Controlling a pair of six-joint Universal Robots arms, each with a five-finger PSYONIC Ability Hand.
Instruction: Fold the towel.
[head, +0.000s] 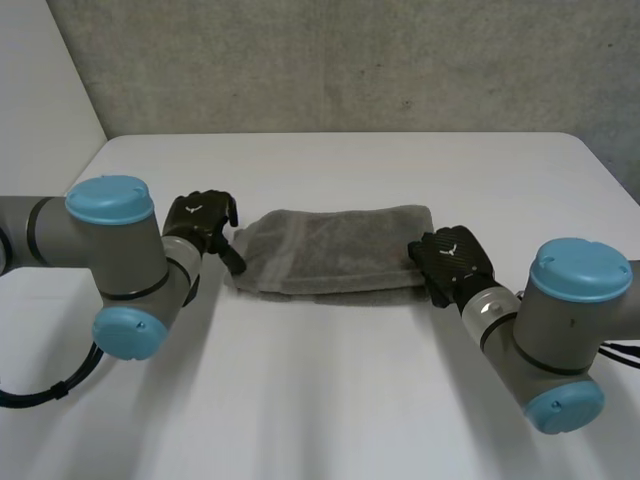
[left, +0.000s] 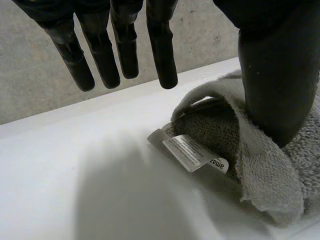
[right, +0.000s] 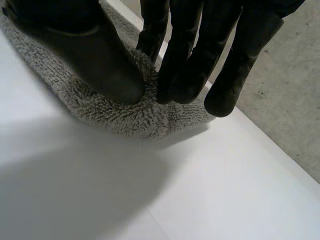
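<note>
Right hand (head: 452, 262), nearest me, pinches the right end of the grey towel (head: 335, 245), folded on the desk (head: 330, 400), between thumb and fingers. Left hand (left: 275, 75) is released: I see straight fingers held above the desk, thumb pressing the towel's left end beside a label (left: 187, 152).

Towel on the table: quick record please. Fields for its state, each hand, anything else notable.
towel: grey, folded into a long band, lying on the white table
left hand: at the towel's left end, fingers straight and off it, thumb on the cloth
right hand: at the towel's right end, thumb and fingers pinching the edge
label: white tag sticking out beside the left thumb
</note>
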